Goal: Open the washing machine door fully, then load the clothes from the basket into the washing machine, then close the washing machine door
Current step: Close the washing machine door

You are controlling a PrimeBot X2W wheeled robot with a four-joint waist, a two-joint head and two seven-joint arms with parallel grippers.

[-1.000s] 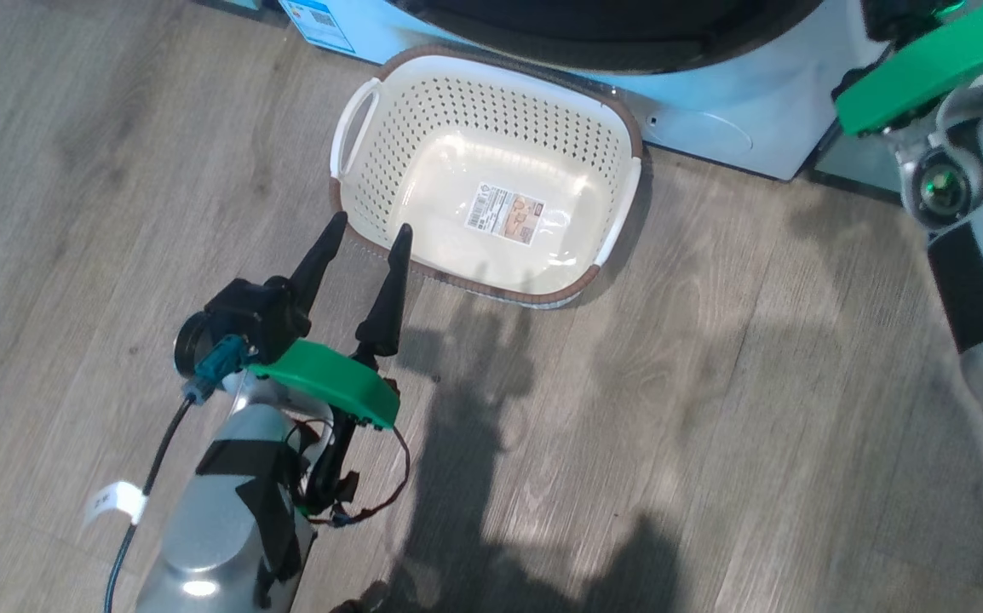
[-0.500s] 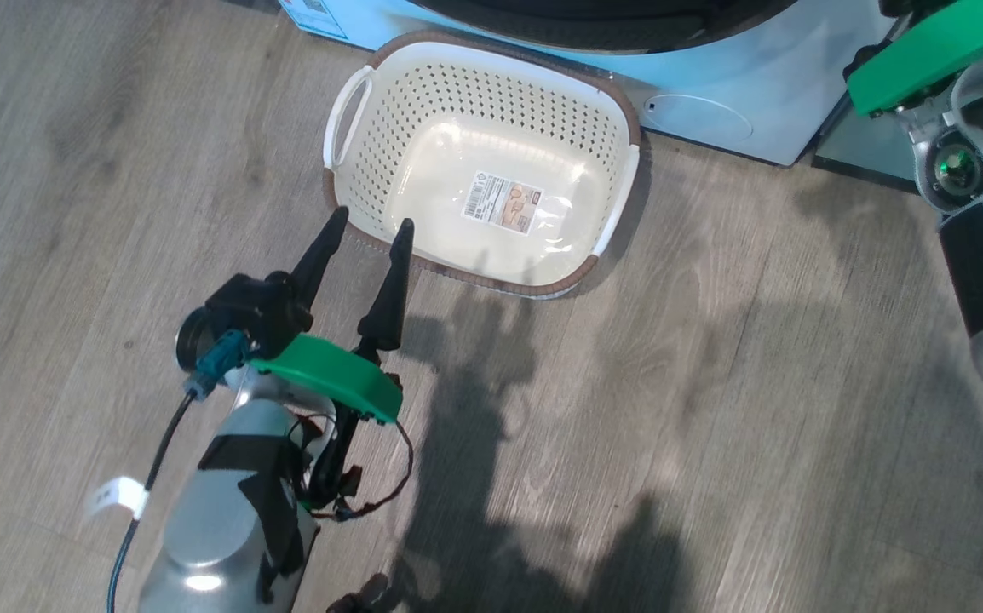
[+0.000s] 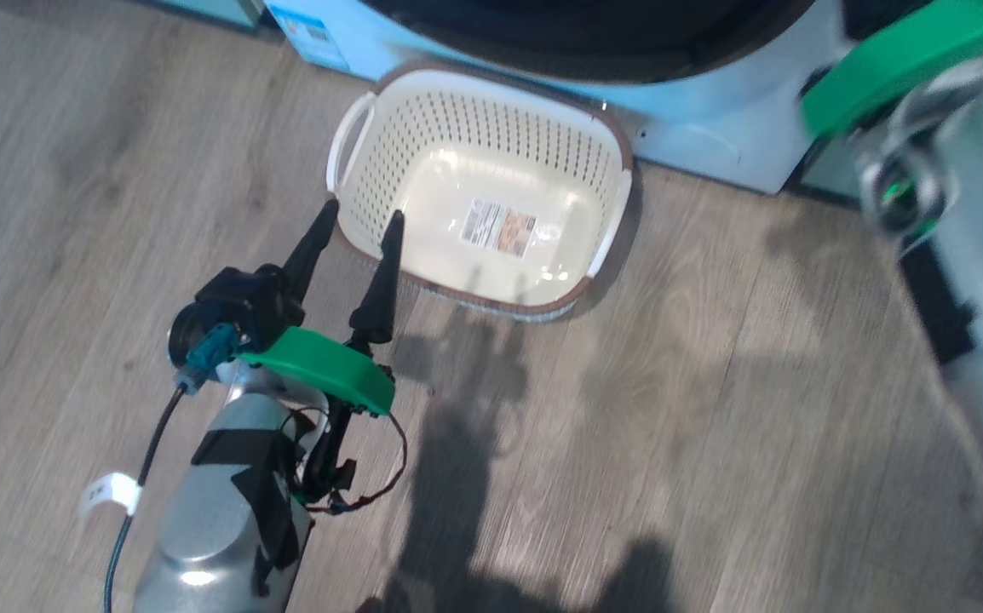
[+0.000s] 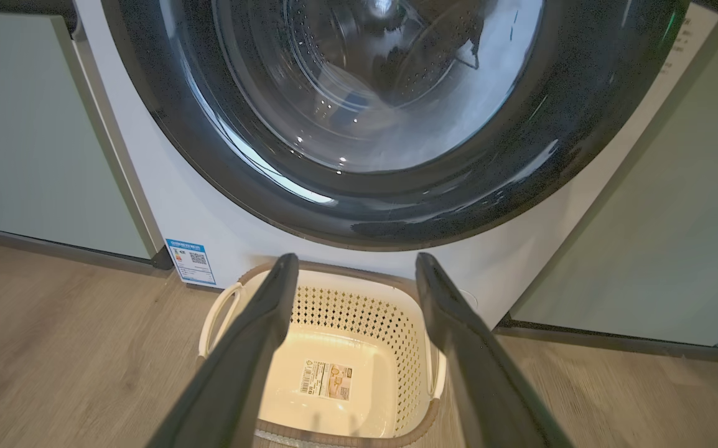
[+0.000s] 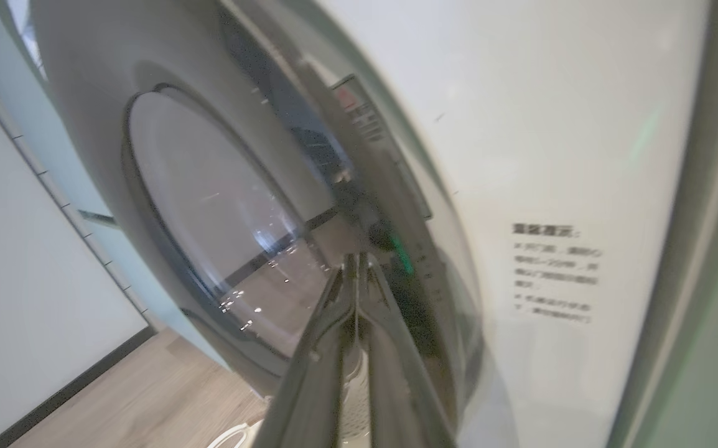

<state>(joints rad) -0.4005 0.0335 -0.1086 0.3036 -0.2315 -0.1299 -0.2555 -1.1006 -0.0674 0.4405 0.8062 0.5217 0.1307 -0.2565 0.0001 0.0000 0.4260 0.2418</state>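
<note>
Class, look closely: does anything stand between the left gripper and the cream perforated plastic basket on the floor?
Nothing visible does. The left gripper, fingers apart, points at the near rim of the cream perforated plastic basket with nothing in between. The basket holds no clothes.

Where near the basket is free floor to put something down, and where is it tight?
Bare wooden floor lies on both sides of the basket; the basket holds just a label. Tight: behind it, close to the washing machine, and the near-left rim, by the open left hand.
</note>
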